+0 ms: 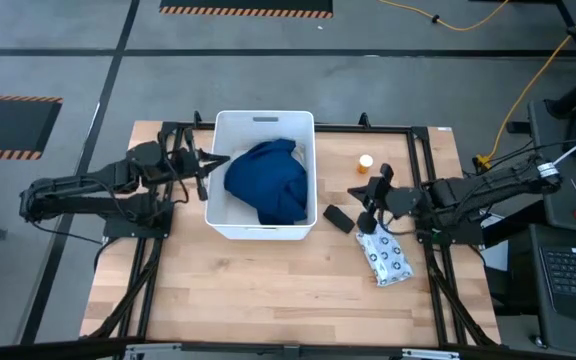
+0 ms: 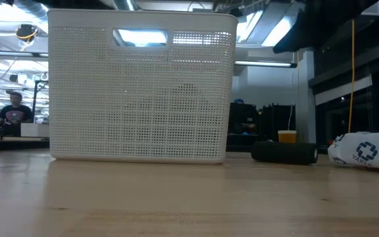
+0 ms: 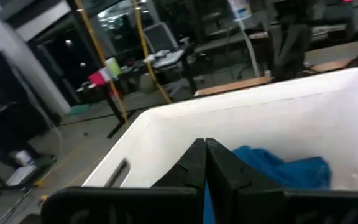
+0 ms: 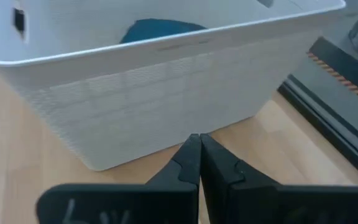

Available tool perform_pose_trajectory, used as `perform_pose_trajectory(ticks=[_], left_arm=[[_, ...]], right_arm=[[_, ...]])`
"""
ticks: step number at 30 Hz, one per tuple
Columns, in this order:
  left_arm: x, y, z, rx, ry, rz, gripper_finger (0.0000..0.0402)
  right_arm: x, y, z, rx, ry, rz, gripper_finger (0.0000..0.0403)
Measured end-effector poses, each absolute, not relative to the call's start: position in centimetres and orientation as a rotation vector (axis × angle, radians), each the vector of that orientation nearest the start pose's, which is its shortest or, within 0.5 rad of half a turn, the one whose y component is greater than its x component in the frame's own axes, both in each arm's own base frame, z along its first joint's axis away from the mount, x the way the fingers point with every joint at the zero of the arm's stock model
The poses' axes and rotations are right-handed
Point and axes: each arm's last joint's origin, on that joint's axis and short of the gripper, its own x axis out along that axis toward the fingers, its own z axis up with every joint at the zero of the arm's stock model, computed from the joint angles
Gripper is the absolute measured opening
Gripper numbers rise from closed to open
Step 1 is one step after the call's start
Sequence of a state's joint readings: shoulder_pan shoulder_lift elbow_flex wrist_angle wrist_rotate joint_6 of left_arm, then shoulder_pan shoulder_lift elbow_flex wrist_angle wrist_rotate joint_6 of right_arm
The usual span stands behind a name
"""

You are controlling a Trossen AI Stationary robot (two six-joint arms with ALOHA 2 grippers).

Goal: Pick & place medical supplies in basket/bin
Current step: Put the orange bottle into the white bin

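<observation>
The white tub stands on the counter; the dark blue cloth lies inside it; beside the tub's right wall lie the black oblong, the dotted packet and, farther off, the orange bottle; the left gripper sits at the tub's left rim, jaws closed on nothing; the right gripper hovers just beyond the oblong from the tub, jaws closed, empty.

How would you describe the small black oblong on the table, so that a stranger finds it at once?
Start at the white tub holding the dark blue cloth. On the bare wood beside its corner nearest the right arm lies the small black oblong. Unlike the dotted white packet and the orange bottle nearby, it is plain black.
</observation>
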State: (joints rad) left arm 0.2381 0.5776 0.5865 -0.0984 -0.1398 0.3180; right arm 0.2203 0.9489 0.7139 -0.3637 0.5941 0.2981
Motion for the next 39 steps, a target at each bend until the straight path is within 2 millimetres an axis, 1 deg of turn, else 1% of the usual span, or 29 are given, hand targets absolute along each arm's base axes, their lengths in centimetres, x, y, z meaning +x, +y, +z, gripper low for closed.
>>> perform_pose_trajectory(ticks=[4,9,13,17,19,23,28,31,34,36,39], left_arm=[[12.5,4.1,28.8,0.305,0.108,0.411,0.0001],[10.6,3.9,27.9,0.307,0.039,0.451,0.0003],[9.3,3.5,27.4,0.28,-0.034,0.446,0.0001],[8.6,3.3,27.0,0.241,-0.07,0.444,0.0002],[8.5,3.2,26.8,0.243,-0.071,0.444,0.0005],[8.5,3.2,26.8,0.247,-0.067,0.444,0.0005],[8.5,3.2,26.8,0.248,-0.066,0.444,0.0001],[8.5,3.2,26.7,0.248,-0.061,0.443,0.0005],[8.5,3.2,26.6,0.247,-0.047,0.442,0.0007],[8.5,3.2,26.5,0.246,-0.041,0.441,0.0007],[8.6,3.2,26.5,0.242,-0.037,0.44,0.0004]], right_arm=[[19.6,0.8,26.7,0.055,0.519,-0.458,0.001],[19.6,-1.7,26.5,0.091,0.558,-0.455,0.001],[19.1,-3.6,26.8,0.125,0.599,-0.516,0.001],[18.4,-4.7,27.5,0.119,0.659,-0.565,0.001],[18.2,-5.0,28.0,0.109,0.68,-0.578,0.0017],[17.6,-5.6,29.2,0.157,0.703,-0.629,0.0059],[17.1,-6.2,30.5,0.193,0.708,-0.632,0.0137],[16.9,-6.7,30.6,0.244,0.708,-0.604,0.0187],[16.5,-7.4,30.6,0.302,0.705,-0.636,0.023],[16.3,-7.8,30.5,0.351,0.705,-0.678,0.025],[16.2,-8.5,30.1,0.402,0.72,-0.725,0.0266]])
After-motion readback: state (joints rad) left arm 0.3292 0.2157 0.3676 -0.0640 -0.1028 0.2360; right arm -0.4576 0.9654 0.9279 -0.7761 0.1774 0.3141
